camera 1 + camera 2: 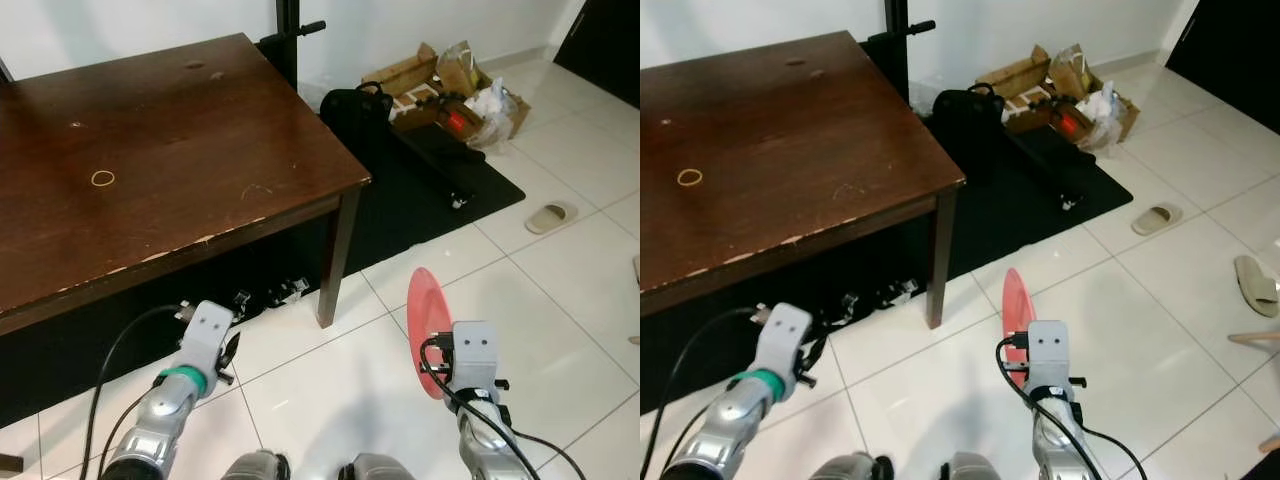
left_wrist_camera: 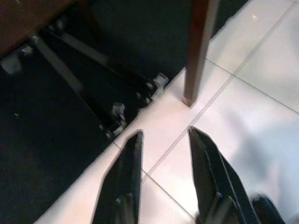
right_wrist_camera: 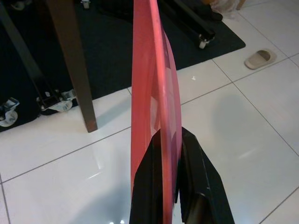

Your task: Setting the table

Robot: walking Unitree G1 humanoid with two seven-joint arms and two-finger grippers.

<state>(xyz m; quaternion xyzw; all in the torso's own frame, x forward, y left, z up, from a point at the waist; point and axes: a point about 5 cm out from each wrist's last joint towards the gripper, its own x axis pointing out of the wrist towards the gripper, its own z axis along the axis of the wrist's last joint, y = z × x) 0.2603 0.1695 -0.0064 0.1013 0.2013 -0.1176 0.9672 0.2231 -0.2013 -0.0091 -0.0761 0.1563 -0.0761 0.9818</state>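
Red plate (image 3: 154, 84) stands on edge, perhaps plastic, pinched between black fingers (image 3: 201, 186).

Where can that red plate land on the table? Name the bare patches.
Nearly the whole brown table top is bare: the near right corner, closest to the red plate in the right pincer, and the middle. A small ring lies left of centre.

We identify a home interior: a worn dark wooden surface (image 1: 150, 150) on white floor tiles (image 1: 560, 290), house slippers (image 1: 1156, 217) lying on the right, and cardboard boxes with bags (image 1: 450, 90) against the far wall.
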